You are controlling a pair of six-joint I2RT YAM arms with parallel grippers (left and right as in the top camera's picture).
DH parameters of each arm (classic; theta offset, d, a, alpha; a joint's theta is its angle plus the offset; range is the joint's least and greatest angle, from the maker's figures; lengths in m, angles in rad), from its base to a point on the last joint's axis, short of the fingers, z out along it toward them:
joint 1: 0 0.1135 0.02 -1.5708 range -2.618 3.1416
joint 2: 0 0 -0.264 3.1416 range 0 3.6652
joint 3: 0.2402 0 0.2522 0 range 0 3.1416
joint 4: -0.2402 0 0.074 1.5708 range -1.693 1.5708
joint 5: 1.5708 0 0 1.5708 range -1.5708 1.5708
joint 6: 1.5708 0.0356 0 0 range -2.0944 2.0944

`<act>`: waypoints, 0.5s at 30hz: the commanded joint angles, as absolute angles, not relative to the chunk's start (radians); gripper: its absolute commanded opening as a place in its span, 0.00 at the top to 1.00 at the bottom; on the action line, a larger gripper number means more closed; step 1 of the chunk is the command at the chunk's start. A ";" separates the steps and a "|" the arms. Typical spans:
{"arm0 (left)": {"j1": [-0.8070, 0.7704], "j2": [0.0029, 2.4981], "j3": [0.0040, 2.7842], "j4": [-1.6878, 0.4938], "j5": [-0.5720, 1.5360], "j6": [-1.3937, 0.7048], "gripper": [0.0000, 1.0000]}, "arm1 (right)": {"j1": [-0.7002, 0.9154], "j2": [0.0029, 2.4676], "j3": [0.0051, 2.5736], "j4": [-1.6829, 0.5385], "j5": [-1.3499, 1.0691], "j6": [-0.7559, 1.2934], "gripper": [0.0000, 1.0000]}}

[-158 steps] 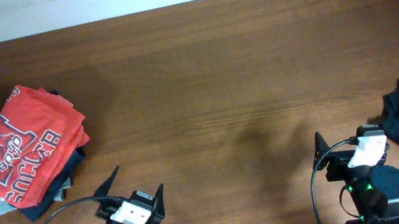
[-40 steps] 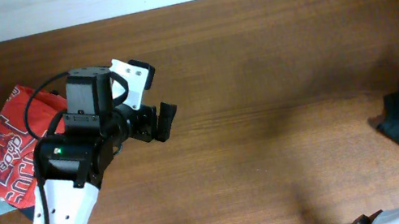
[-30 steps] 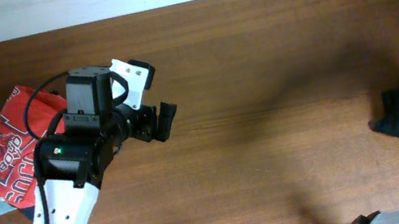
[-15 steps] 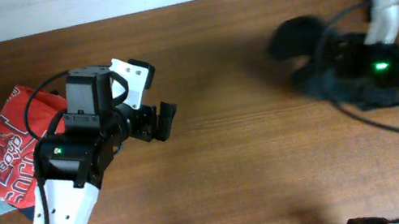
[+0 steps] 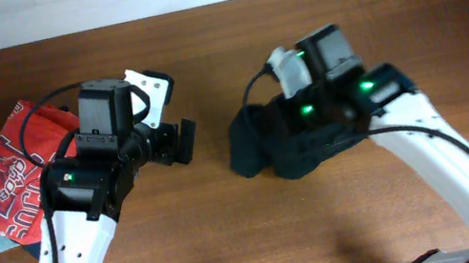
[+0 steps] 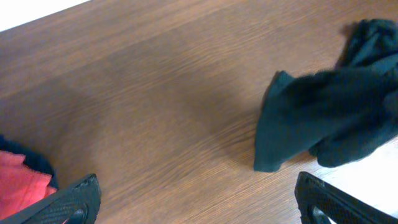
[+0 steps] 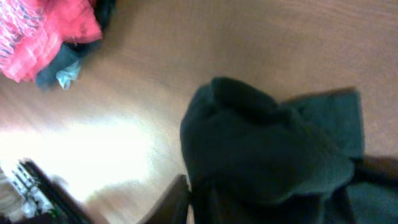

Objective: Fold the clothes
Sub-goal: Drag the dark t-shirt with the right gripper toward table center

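The clothes (image 5: 262, 149), one plain black garment, hang bunched over the middle of the table. My right gripper (image 5: 280, 123) is buried in them and shut on the bunch. In the right wrist view the clothes (image 7: 261, 143) cover the jaws, and only one finger (image 7: 176, 200) shows at their left edge. My left gripper (image 5: 181, 142) hovers wide open to the left of the clothes, holding nothing. From the left wrist the clothes (image 6: 323, 121) lie ahead to the right, past the gripper (image 6: 199, 202) and clear of its fingers.
A pile of folded garments topped by a red shirt with white lettering (image 5: 19, 174) sits at the table's left, under the left arm. The same red pile (image 7: 43, 28) appears in the right wrist view. The brown wooden table (image 5: 264, 242) ends at a white strip along the back.
My right arm has swung the black clothes from the table's right edge up and over to the middle. My left arm has moved up and forward, still open.
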State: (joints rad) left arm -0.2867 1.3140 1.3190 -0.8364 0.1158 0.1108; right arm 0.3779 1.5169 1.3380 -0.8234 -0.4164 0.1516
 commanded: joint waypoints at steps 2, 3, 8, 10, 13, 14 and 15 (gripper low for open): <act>-0.287 1.307 1.339 -0.847 0.055 0.105 0.01 | 0.431 1.520 1.334 -0.834 -0.318 0.135 0.65; -0.287 1.307 1.339 -0.847 0.055 0.105 0.01 | 0.431 1.512 1.334 -0.834 -0.302 0.135 0.63; -0.287 1.307 1.339 -0.846 0.056 0.105 0.01 | 0.413 1.454 1.335 -0.844 -0.159 0.140 0.59; -0.287 1.307 1.339 -0.847 0.056 0.105 0.01 | 0.389 1.437 1.335 -0.858 -0.072 0.185 0.56; -0.287 1.307 1.339 -0.847 0.056 0.105 0.00 | 0.306 1.439 1.334 -0.899 0.039 0.293 0.55; -0.287 1.307 1.339 -0.847 0.056 0.105 0.01 | 0.270 1.446 1.334 -0.913 0.042 0.314 0.54; -0.287 1.307 1.339 -0.847 0.056 0.105 0.01 | 0.235 1.454 1.334 -0.928 0.041 0.337 0.51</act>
